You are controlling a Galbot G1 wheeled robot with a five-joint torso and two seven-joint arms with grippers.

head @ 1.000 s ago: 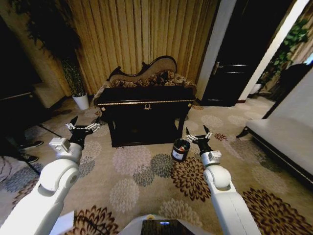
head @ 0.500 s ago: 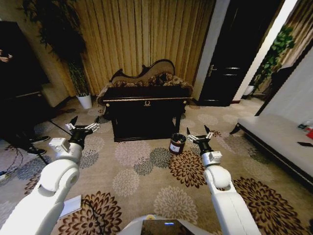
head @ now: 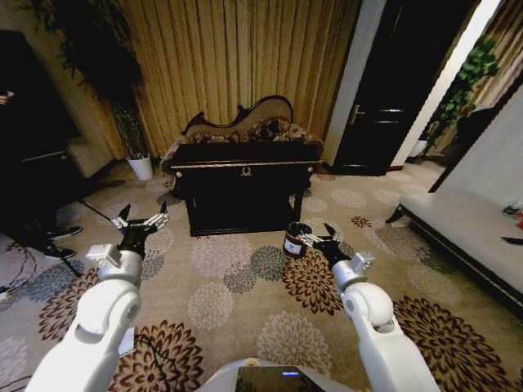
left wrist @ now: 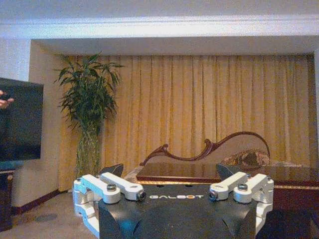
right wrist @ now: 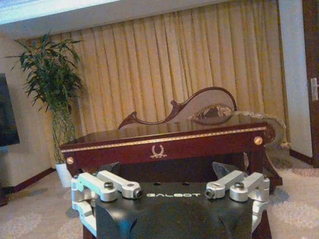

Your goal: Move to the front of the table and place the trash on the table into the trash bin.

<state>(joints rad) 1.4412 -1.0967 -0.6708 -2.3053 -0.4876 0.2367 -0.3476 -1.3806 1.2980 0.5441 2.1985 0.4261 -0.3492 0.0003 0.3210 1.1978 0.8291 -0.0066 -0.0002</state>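
Black glossy table (head: pixel 245 175) with gold trim along its front edge and a gold emblem at front centre stands ahead on the patterned carpet (head: pixel 245 302), lower shelf underneath, its back edge against the brown curved-back sofa (head: pixel 245 122) in front of yellow curtains (head: pixel 237 57). Trash bin (head: pixel 295 239), small, dark, cylindrical with a pale label, sits upright on the carpet just off the table's front right corner, close beside its right leg. Trash on the tabletop can't be made out from here; the top looks dark and glossy in both wrist views. Left gripper (head: pixel 140 224) is held out high, above the height of the tabletop, off the table's front left corner, well apart from the table, fingers spread wide, holding nothing. Right gripper (head: pixel 320 239) is held out in front of the table, above tabletop height, well above the bin and not touching it, fingers spread apart, nothing between them. Left wrist view shows the left gripper's fingers (left wrist: pixel 109 185) splayed with the tabletop beyond; right wrist view shows the right gripper's fingers (right wrist: pixel 107 184) splayed, facing the table front. White plant pot (head: pixel 140 167) stands off the table's left end by the curtains.
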